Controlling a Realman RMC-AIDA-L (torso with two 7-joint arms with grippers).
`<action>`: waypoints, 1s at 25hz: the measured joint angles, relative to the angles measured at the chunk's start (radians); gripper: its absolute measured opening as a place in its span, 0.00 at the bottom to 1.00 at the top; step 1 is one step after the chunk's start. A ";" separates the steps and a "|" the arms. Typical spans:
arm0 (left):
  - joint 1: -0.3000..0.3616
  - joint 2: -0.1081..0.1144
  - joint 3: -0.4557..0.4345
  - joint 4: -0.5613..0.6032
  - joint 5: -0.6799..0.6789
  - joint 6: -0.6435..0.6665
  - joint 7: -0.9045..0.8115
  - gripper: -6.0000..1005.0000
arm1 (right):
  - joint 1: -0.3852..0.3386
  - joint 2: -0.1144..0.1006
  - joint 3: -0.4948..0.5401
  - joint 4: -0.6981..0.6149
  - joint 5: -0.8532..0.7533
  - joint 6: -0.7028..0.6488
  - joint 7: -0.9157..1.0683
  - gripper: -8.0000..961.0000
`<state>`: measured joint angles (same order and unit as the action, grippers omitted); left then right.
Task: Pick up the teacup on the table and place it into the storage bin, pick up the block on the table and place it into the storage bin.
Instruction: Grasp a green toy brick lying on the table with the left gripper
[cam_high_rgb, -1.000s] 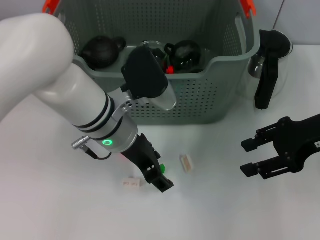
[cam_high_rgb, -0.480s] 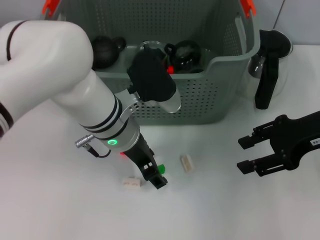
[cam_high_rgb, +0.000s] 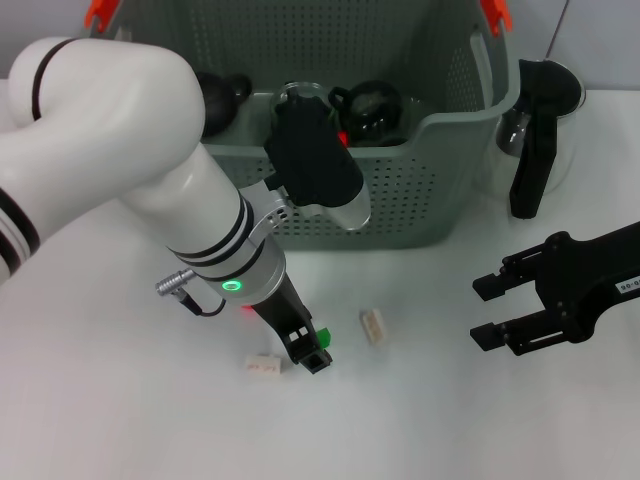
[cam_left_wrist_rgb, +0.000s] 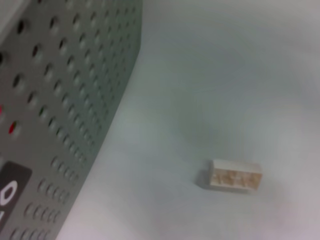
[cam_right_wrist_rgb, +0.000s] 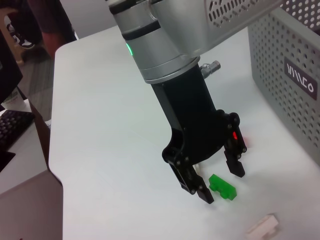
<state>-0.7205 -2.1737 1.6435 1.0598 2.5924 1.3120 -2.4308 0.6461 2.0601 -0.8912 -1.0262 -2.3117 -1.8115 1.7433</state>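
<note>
Four small blocks lie on the white table (cam_high_rgb: 120, 420), low in the head view's centre: one green plastic block (cam_high_rgb: 323, 337) between the spread fingers of the left gripper (cam_right_wrist_rgb: 220, 185), two cream blocks (cam_high_rgb: 373, 326), (cam_high_rgb: 264, 365) either side, and one red block. The grey-green perforated storage bin (cam_high_rgb: 400, 200) fills the top centre and holds two dark teapots (cam_high_rgb: 372, 105). The right gripper (cam_high_rgb: 495, 312) hangs open at right
</note>
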 joint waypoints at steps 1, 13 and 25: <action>-0.001 0.000 0.001 0.000 0.000 0.000 -0.002 0.59 | 0.000 0.000 0.000 0.000 0.000 0.000 0.000 0.69; -0.011 0.000 0.027 0.000 0.000 0.003 -0.028 0.54 | 0.004 0.000 0.000 0.000 0.002 0.007 -0.001 0.69; -0.012 0.000 0.045 0.000 0.025 -0.003 -0.051 0.34 | 0.006 0.002 0.000 0.000 0.004 0.008 -0.001 0.69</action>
<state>-0.7327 -2.1737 1.6882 1.0600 2.6176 1.3094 -2.4813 0.6519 2.0617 -0.8908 -1.0261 -2.3074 -1.8032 1.7425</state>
